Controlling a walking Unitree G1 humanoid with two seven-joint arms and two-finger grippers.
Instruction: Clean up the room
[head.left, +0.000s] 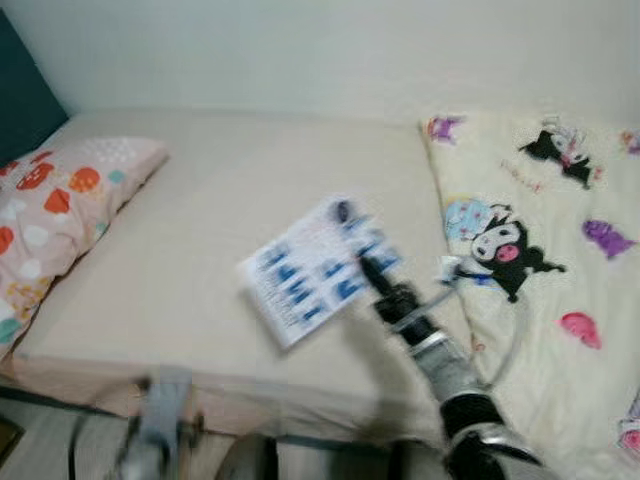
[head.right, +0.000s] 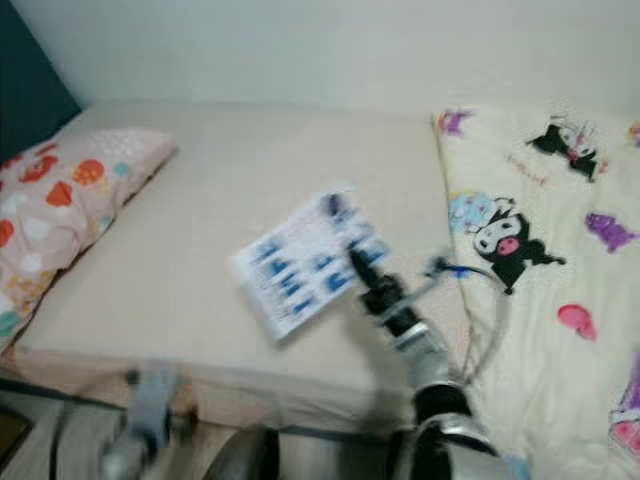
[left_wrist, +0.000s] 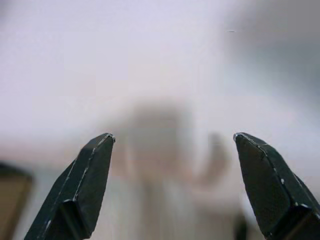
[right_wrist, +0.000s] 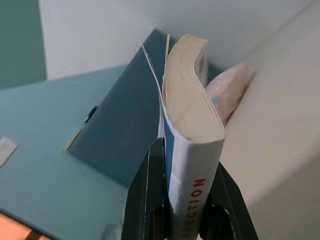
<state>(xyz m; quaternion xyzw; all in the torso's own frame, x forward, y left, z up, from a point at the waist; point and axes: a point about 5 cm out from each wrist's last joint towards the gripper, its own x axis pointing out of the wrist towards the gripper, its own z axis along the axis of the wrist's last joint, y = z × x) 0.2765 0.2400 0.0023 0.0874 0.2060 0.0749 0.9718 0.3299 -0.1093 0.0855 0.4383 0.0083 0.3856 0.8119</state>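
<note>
Right gripper (head.left: 368, 268) clamped on the book's (head.left: 315, 268) spine, holding it above the bed (head.left: 220, 200); left gripper (left_wrist: 172, 145) hangs wide open, empty.

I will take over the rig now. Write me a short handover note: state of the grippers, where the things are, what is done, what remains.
Right gripper: shut on the book, held above the bed.
Left gripper: open, holds nothing, low at the bed's near edge.
Pillow lies at the bed's left end, cartoon blanket on its right.
Done: book lifted.
Left: put the book away; its destination is not visible.
</note>
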